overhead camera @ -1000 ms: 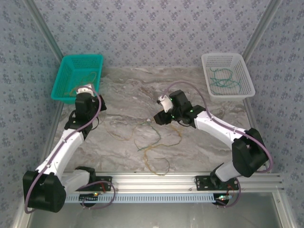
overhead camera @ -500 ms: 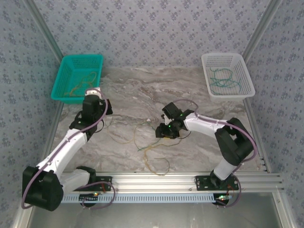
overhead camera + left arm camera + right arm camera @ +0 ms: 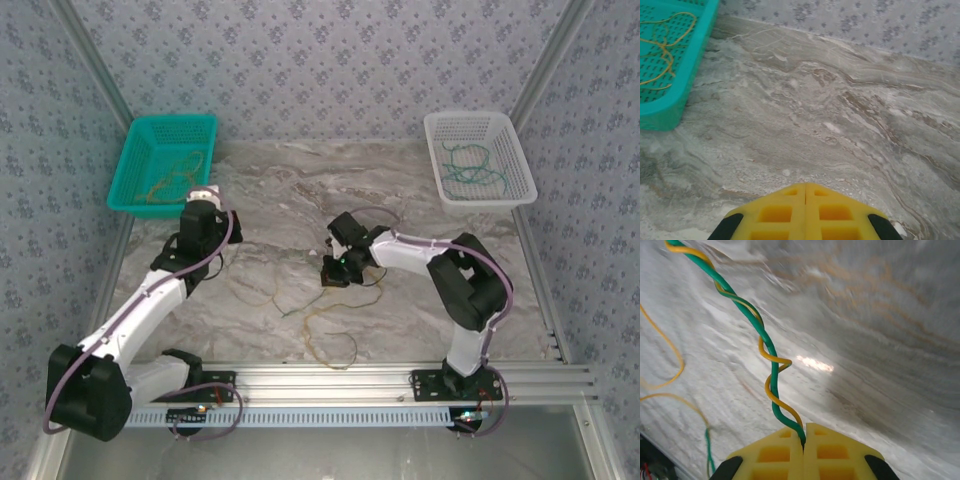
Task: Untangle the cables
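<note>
3 blue-grey floral-patterned walls (image 3: 330, 60) (metal-framed corners (image 3: 98, 70)) enclose a grey marbled tabletop (image 3: 280, 185).

Green and yellow cables (image 3: 774, 390); teal basket (image 3: 670, 107)

A robot test cell in a lab: marble-look worktop (image 3: 290, 180) boxed in by patterned wall panels (image 3: 320, 60), aluminium rail (image 3: 330, 375) behind the left hand (image 3: 805, 192), teal basket (image 3: 128, 160) ahead-left of it.
</note>
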